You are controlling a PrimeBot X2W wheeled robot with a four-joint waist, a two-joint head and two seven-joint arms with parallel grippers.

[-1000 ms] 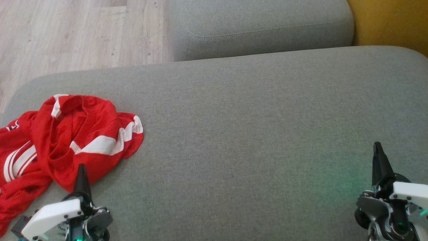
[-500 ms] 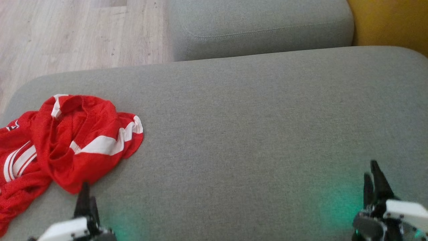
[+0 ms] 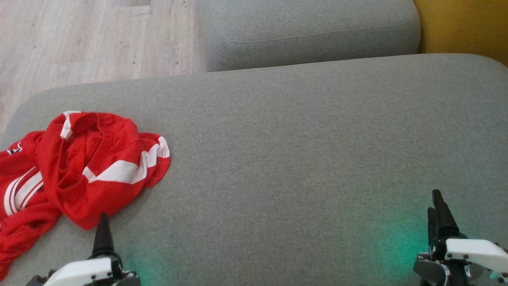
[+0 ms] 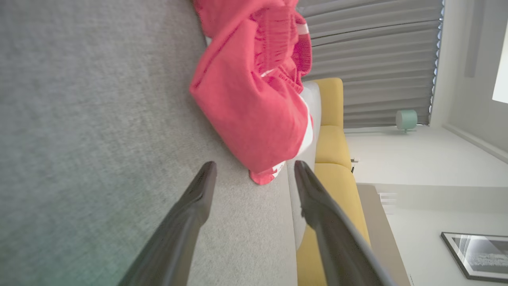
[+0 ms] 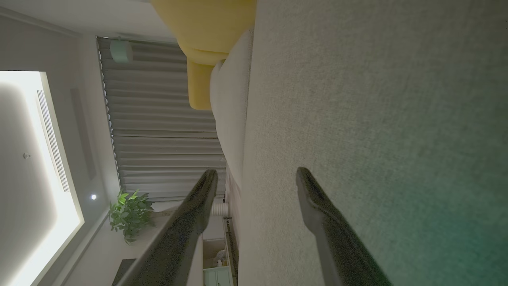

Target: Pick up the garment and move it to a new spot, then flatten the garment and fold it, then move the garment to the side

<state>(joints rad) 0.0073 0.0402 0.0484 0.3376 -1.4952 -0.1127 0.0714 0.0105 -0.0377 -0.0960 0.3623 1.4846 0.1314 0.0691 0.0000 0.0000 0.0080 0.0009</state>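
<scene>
You've got the crumpled red-and-white mesh jersey (image 3: pixel 91 159) on the grey fabric cushion (image 3: pixel 297 139), left gripper (image 4: pixel 254 169) just beside it, right gripper (image 5: pixel 256 174) well apart, both spread open.

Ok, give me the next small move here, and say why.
Probably ease the left jaws forward onto the jersey's near fold and close. The jersey lies crumpled and unheld at the cushion's left end. The left jaws stand open just short of its edge, while the right jaws, also open, sit far to the right over bare cushion.
</scene>
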